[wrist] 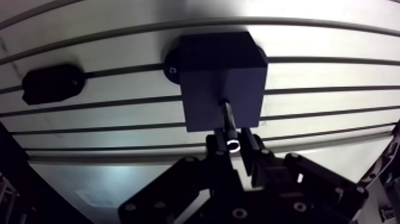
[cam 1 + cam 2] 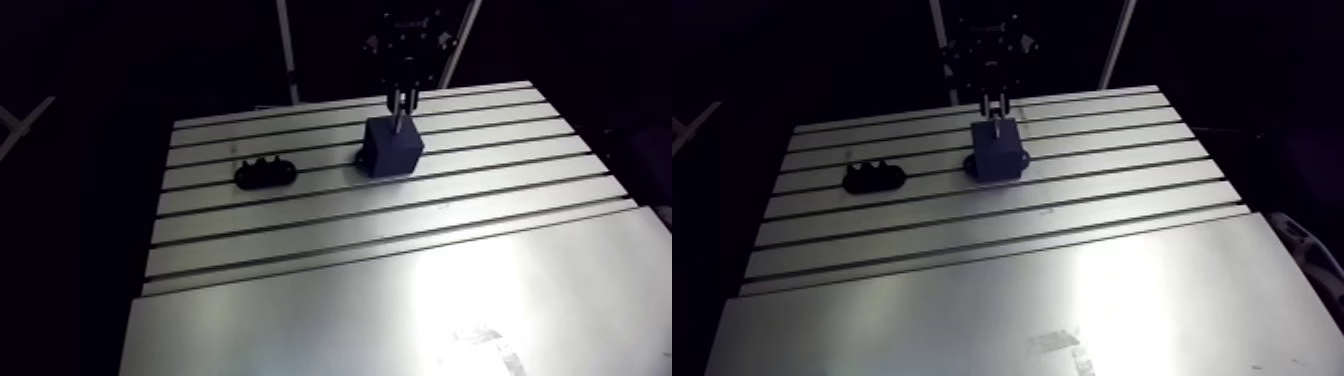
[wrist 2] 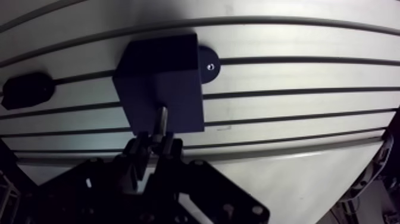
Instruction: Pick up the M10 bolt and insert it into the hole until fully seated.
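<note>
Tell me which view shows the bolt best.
The wrist view: the bolt appears large, held in the tool, its tip at the block. In the arm view it is only a thin sliver above the block.

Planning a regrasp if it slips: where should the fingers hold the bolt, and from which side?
Take the bolt at its head end, from above the block. Its tip seems to be in the block's top, so only the upright upper shank stands free, where the fingers pinch now.
</note>
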Controlling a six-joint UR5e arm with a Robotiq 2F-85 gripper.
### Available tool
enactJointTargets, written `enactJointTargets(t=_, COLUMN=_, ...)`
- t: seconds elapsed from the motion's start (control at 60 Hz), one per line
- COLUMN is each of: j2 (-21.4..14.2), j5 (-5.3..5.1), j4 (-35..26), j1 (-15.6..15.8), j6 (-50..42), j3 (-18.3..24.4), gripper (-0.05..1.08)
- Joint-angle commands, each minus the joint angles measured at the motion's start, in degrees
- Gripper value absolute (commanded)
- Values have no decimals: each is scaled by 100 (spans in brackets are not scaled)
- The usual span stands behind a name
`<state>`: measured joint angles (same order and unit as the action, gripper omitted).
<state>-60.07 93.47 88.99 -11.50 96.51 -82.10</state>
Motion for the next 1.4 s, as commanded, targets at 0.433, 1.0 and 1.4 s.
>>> enactJointTargets(t=0.433, j2=10, j5=0, j4=9, j1=7, j6=3, j3=14, gripper=108)
enactJointTargets(t=1.0, j2=18, j5=0, j4=9, j1=7, j6=3, j3=40, gripper=108)
enactJointTargets(t=1.4, j2=18, j5=0, j4=9, j1=7, j6=3, j3=15, gripper=108)
